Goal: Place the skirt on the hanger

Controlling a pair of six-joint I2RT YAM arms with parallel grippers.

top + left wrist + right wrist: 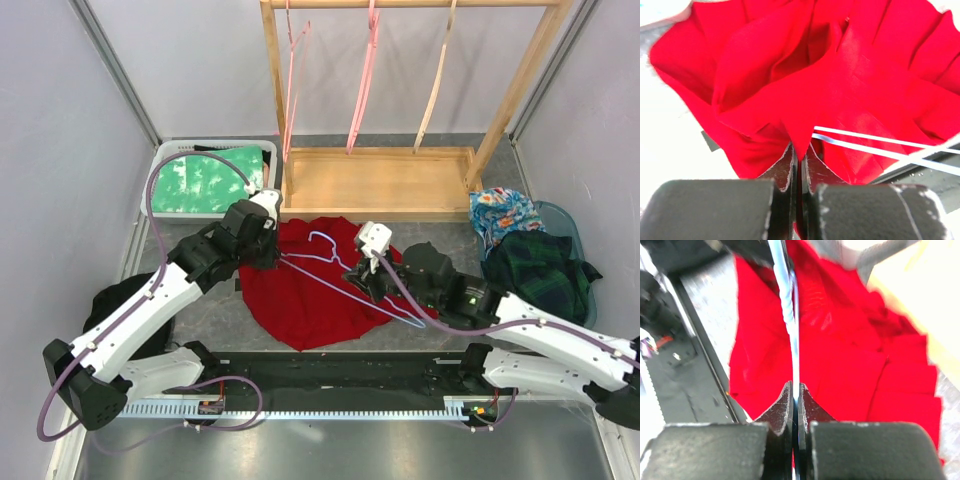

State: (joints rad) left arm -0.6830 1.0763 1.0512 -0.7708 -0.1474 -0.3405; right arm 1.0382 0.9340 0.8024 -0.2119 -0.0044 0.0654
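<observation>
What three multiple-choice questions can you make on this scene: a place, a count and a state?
1. Where does the red skirt lie? A on the table before the wooden rack; B hung on the rack; C held up in the air.
2. How many spare hangers hang in the rack? A one; B three; C five.
3. What is the right tool doing? A open above the skirt; B shut on the skirt; C shut on the light-blue hanger.
Answers: A, the top view shows it spread on the table; B, two pink and one beige hang there; C, the right wrist view shows its fingers closed on the wire.
</observation>
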